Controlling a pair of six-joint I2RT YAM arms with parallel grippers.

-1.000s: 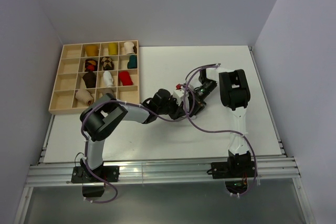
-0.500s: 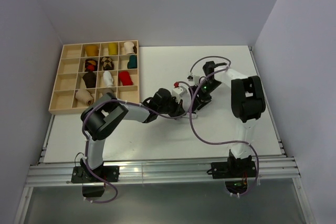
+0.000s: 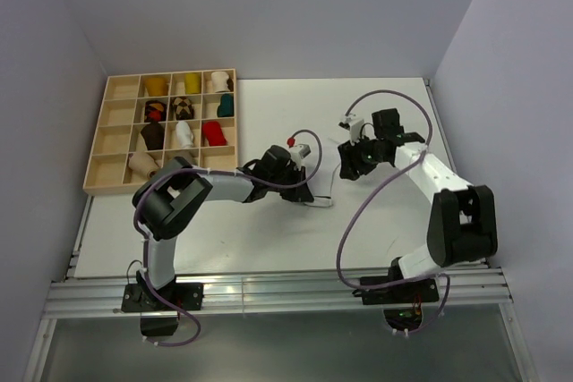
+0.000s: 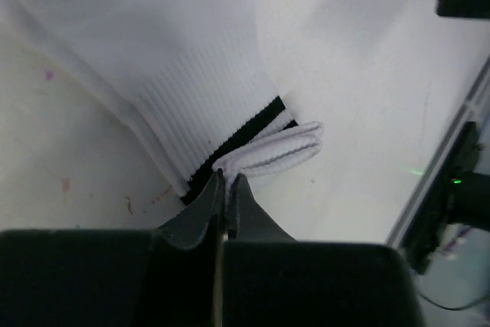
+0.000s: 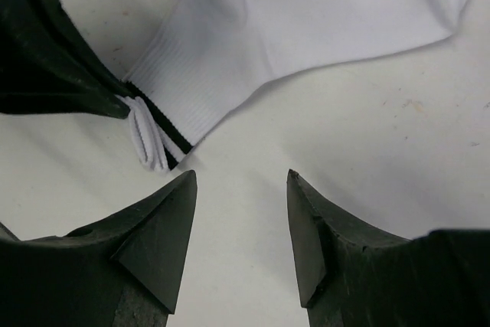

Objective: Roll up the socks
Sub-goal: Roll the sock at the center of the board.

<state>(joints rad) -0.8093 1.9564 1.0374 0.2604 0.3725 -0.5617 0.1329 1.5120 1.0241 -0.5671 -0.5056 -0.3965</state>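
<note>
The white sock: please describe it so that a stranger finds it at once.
On the white table, right of the wooden compartment tray, look near the middle. The white sock lies flat there, cuff pinched by the left end effector. Unlike the tray's coloured bundles, it is unrolled, with a black cuff stripe.

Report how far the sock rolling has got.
Done: rolled socks fill several compartments of the wooden tray. In hand: the left claw is shut on the black-striped cuff of a white sock; the right claw is open beside it. Left: that sock lies flat, unrolled.
</note>
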